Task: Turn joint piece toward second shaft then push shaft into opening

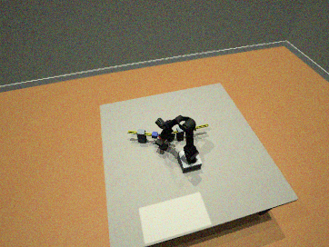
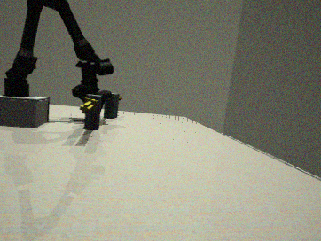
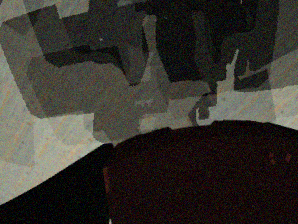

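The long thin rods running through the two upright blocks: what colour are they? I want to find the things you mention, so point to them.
Yellow with dark markings (image 1: 202, 127) (image 2: 89, 105), showing best in the top view.

Grain speckles all 3 views. The top view is evenly lit but soft, its small parts smudged. In the exterior view, several pale, overlapping shadows stretch across the bright table (image 1: 132, 182) (image 2: 199, 186), below a dim grey wall (image 2: 168, 53). The wrist view is darkest: a near-black, reddish mass (image 3: 200, 175) fills its lower part.
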### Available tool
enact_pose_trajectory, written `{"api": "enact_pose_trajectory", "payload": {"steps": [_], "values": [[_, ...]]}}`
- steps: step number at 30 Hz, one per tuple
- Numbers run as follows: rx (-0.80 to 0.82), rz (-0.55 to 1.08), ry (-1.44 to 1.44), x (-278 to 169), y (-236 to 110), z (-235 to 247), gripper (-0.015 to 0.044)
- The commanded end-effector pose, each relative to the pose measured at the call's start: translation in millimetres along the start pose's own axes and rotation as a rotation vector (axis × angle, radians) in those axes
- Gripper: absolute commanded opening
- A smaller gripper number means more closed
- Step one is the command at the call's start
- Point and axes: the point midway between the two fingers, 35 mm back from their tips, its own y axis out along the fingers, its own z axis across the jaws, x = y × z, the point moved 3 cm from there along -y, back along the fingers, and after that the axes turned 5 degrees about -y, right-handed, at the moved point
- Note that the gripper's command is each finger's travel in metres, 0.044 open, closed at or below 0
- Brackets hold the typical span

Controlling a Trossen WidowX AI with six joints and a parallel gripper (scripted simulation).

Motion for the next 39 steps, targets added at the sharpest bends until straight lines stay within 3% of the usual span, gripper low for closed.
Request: {"api": "enact_pose_trajectory", "payload": {"steps": [1,2,39], "values": [[0.001,-0.004,0.006,0.8,1.3,0.0,0.0204],[0.001,-0.004,0.006,0.8,1.3,0.0,0.0182],[0.001,-0.004,0.006,0.8,1.3,0.0,0.0182]]}}
